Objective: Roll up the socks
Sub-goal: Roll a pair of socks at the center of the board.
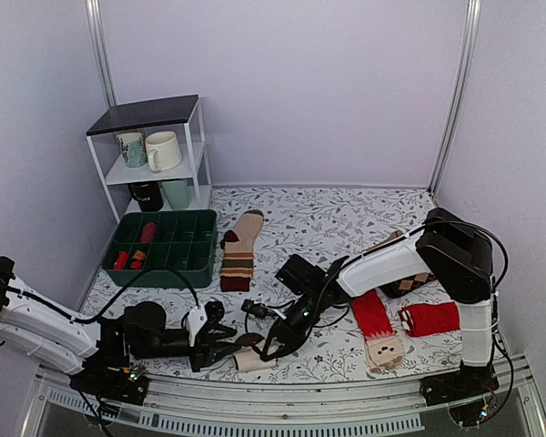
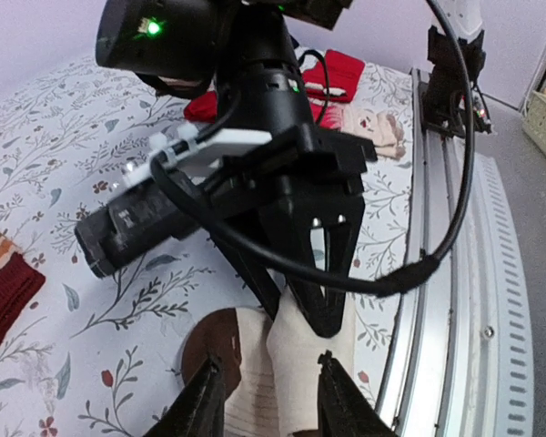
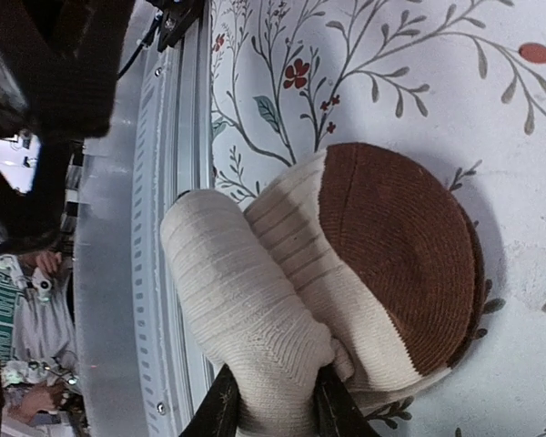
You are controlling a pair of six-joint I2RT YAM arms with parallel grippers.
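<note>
A cream-white sock with a tan-brown toe lies partly rolled by the table's front rail. My right gripper is shut on the folded cream part, pinching it from above. In the left wrist view the same gripper presses into the sock. My left gripper is open, one finger at the brown toe and the other at the cream edge. From above, the two grippers meet over the sock. Its cuff and band are hidden.
A tan striped sock lies mid-table. Red socks lie at the right. A green compartment tray and a white shelf with mugs stand back left. The metal front rail runs just beside the sock.
</note>
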